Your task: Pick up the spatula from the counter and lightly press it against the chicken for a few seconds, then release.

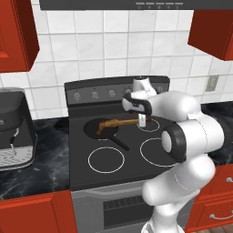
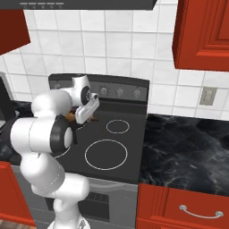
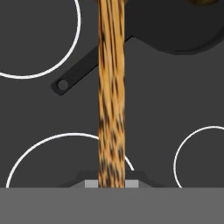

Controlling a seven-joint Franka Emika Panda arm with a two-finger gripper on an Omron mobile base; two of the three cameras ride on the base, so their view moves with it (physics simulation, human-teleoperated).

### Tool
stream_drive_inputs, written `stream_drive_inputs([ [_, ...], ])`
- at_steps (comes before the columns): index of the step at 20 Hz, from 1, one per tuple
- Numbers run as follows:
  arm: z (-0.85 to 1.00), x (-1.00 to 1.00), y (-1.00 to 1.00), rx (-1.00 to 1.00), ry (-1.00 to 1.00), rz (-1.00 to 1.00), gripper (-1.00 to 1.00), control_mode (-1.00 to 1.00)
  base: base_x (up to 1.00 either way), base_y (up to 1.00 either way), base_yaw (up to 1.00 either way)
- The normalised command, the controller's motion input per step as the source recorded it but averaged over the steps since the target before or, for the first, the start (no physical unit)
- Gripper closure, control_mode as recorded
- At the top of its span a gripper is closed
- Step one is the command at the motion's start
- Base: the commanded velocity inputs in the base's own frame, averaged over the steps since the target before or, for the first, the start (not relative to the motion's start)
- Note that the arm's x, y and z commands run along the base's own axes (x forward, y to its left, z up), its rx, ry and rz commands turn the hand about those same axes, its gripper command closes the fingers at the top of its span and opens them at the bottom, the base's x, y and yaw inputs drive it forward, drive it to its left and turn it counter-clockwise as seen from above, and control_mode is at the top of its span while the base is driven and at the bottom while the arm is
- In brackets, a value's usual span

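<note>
My gripper point(image 1: 142, 121) is shut on the end of a wooden spatula point(image 1: 122, 122) over the black stove top point(image 1: 136, 168). The spatula reaches left from the gripper, and its head lies over the black pan point(image 1: 93, 129) on the back left burner. The chicken shows as a brown shape under the spatula head point(image 1: 101, 128); I cannot tell whether they touch. In the hand view the spatula's handle point(image 3: 111, 87) runs straight up from my gripper point(image 3: 111, 183), passing the pan point(image 3: 183, 30) and its handle point(image 3: 81, 72). In the right base view my gripper point(image 2: 92, 117) sits behind the arm.
A coffee machine point(image 1: 14, 129) stands on the dark counter left of the stove. The stove's knob panel point(image 1: 95, 94) rises behind the burners. Black marble counter point(image 2: 188, 138) lies to the right of the stove. Red cabinets point(image 2: 203, 31) hang overhead.
</note>
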Motion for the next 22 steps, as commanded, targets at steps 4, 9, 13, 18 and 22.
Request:
stream_drive_inputs([
  [4, -0.08, 0.25, 0.02, 0.00, 0.02, 0.01, 1.00, -1.00, 0.00, 0.00, 0.00],
  [9, -0.09, 0.22, 0.04, 0.00, 0.01, 0.01, 1.00, -1.00, 0.00, 0.00, 0.00],
  [13, -0.12, 0.21, 0.04, 0.00, 0.01, 0.01, 1.00, -1.00, 0.00, 0.00, 0.00],
  [18, -0.15, 0.23, 0.02, 0.00, 0.01, 0.01, 1.00, -1.00, 0.00, 0.00, 0.00],
  [22, -0.15, 0.24, 0.03, 0.00, 0.01, 0.01, 1.00, -1.00, 0.00, 0.00, 0.00],
])
